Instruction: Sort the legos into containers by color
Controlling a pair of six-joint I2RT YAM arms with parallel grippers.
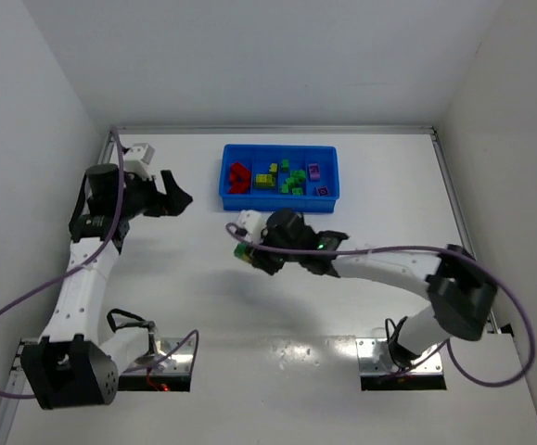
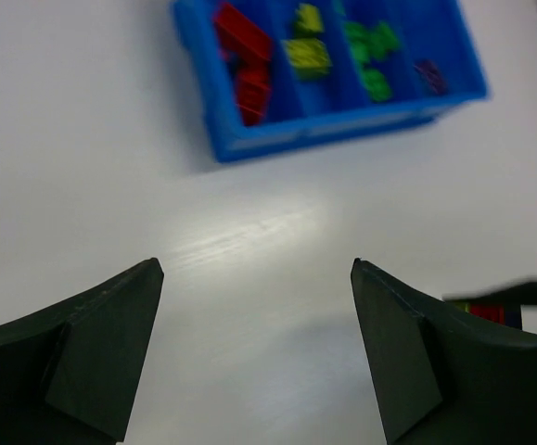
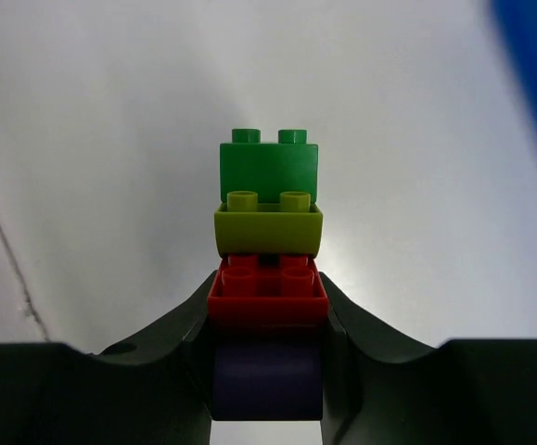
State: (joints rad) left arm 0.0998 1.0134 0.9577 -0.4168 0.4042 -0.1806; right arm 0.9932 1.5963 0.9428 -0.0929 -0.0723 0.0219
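A stack of legos [image 3: 268, 232], purple at the bottom, then red, yellow-green and green, sticks out from my right gripper [image 3: 268, 306], which is shut on its purple and red bricks. In the top view this stack [image 1: 241, 250] is just in front of the blue tray [image 1: 279, 199], left of its centre. The tray's containers hold red [image 2: 245, 56], yellow [image 2: 307, 51], green [image 2: 370, 56] and purple [image 2: 430, 74] legos, left to right. My left gripper [image 2: 254, 264] is open and holds nothing, hovering over bare table left of the tray [image 2: 324, 130].
White walls close the table in on the left, right and back. The right arm's cable [image 1: 518, 324] loops out at the right. A thin dark line [image 3: 8, 250] runs across the table surface left of the held stack.
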